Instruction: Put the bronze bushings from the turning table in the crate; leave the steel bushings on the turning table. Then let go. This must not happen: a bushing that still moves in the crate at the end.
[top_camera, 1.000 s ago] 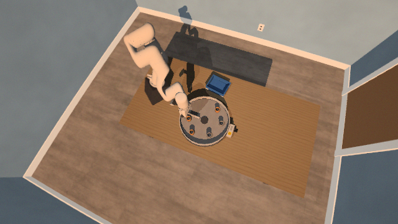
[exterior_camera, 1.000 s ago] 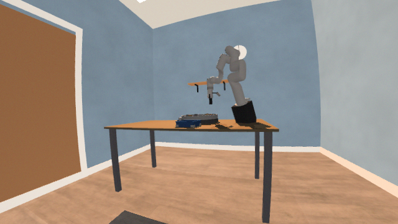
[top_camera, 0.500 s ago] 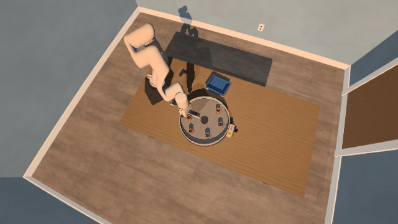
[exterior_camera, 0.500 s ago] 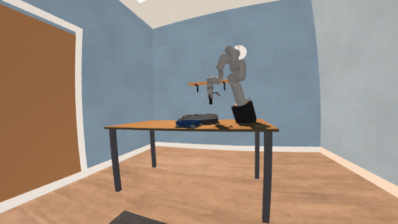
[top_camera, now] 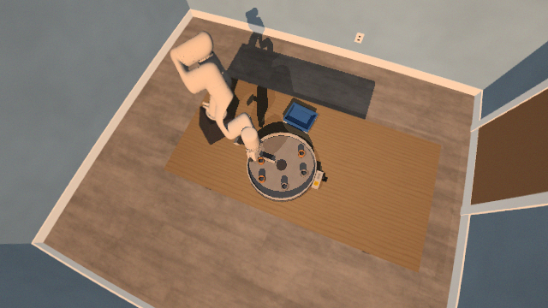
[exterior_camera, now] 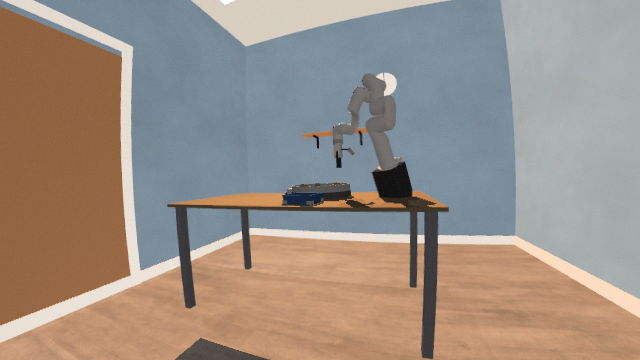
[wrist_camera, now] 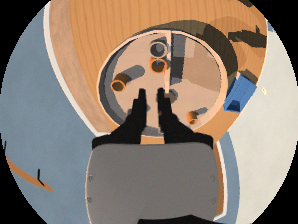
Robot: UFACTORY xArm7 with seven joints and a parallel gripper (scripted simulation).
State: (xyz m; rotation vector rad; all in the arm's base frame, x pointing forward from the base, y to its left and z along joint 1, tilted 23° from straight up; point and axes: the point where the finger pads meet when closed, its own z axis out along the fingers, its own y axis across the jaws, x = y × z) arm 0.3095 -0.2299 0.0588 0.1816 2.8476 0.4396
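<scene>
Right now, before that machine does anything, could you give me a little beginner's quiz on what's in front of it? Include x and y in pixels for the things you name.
1. True or false: a bushing lies in the blue rectangular crate [top_camera: 300,116] [exterior_camera: 302,199] [wrist_camera: 241,94].
2. How many orange-rimmed bronze bushings [top_camera: 261,181] [wrist_camera: 118,91] stand on the round grey turning table [top_camera: 274,175] [exterior_camera: 325,189] [wrist_camera: 135,55]? A) one B) three C) five
3. Fill in: the tips of the black fingers [exterior_camera: 339,162] stand ____ (apart/together).

Key: 1 false; 2 B; 3 apart.
</scene>
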